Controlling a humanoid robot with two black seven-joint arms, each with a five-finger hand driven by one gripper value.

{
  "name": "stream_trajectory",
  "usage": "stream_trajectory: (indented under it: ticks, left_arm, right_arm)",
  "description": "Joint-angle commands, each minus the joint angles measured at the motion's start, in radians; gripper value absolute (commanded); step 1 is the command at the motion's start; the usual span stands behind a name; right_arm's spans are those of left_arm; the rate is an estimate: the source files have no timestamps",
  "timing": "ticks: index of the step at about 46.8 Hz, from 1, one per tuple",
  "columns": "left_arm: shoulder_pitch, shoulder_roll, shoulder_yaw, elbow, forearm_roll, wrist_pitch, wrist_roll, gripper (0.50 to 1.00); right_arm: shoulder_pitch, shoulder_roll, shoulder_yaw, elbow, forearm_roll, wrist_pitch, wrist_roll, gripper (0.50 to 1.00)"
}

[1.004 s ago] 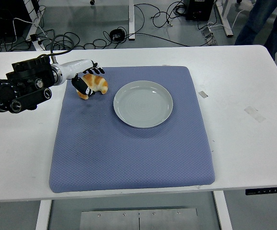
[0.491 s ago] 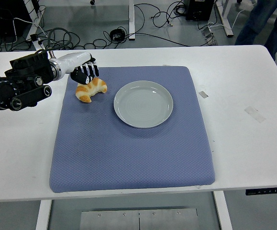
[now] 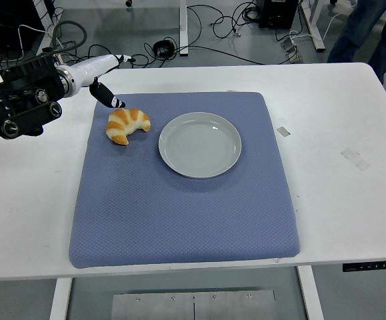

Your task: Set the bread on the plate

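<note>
Bread (image 3: 127, 125) is left lying on the blue mat (image 3: 179, 200), just beside the plate (image 3: 199, 145) and not on it. A second ago it was gripped by the left robot hand (image 3: 106, 93); now it has been let go, and the robot hand has been pulled up and back toward the far left of the tabletop (image 3: 339, 187). Its fingers are spread loose and nothing is held. The right robot hand is not seen. So the job is not done yet, and the bread probably has to be grabbed again. The plate is kept bare. Behind the white tabletop, black cables (image 3: 179, 50) are scattered on the floor, and a person's legs (image 3: 369, 30) are seen at the top right.
</note>
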Motion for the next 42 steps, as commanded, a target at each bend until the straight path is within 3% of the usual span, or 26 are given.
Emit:
stream_trajectory:
  ticks: [1,9,17,33,42]
  left_arm:
    - [0.004,-0.002,0.011,-0.012,0.001,-0.007,0.01,0.968]
    - [-0.008,0.015,0.034,-0.048,-0.002,-0.065,0.05,0.966]
    - [-0.011,0.012,0.034,-0.048,-0.004,-0.068,0.049,0.961]
    - [0.012,-0.025,0.031,-0.045,-0.017,-0.057,0.045,0.892]
    - [0.015,-0.028,0.03,-0.042,-0.022,-0.056,0.045,0.877]
  right_arm:
    - [0.0,0.0,0.0,0.0,0.0,0.0,0.0,1.0]
    - [0.0,0.0,0.0,0.0,0.0,0.0,0.0,1.0]
    - [0.0,0.0,0.0,0.0,0.0,0.0,0.0,1.0]
    - [0.0,0.0,0.0,0.0,0.0,0.0,0.0,1.0]
    - [0.0,0.0,0.0,0.0,0.0,0.0,0.0,1.0]
